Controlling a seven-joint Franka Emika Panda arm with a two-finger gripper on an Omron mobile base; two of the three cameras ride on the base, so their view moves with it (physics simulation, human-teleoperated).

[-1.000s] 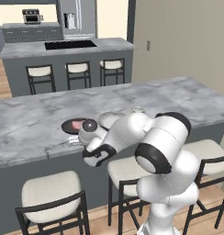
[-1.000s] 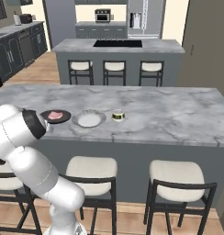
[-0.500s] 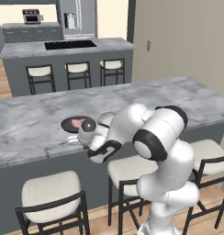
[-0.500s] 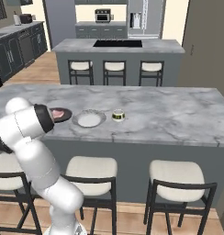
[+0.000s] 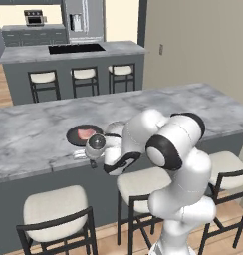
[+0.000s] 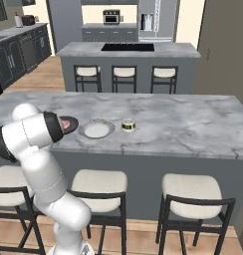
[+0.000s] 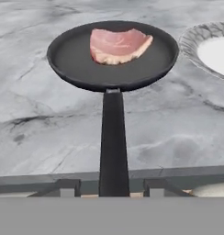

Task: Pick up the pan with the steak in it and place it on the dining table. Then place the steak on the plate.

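The black pan (image 7: 112, 55) rests on the marble dining table (image 7: 40, 119) with the pinkish steak (image 7: 118, 45) lying in its far half. Its long handle (image 7: 113, 142) points straight back between my fingertips (image 7: 155, 186), which stand apart from it on either side, so my gripper (image 7: 113, 188) is open around the handle's end. From the left base view the pan (image 5: 83, 134) and steak (image 5: 85, 133) sit just beyond my gripper (image 5: 83, 154) at the table's near edge. The pale plate (image 6: 96, 128) lies right beside the pan (image 6: 69, 123), partly hidden by my arm.
A small round jar (image 6: 127, 124) stands on the table to the right of the plate. Several stools (image 6: 195, 191) line the table's near side under my arm. Behind is the counter with the black cooktop (image 6: 127, 47).
My arm's elbow has swung up and toward the right, and the hand has shifted a little along the table's edge. The pan, steak and plate have stayed in place.
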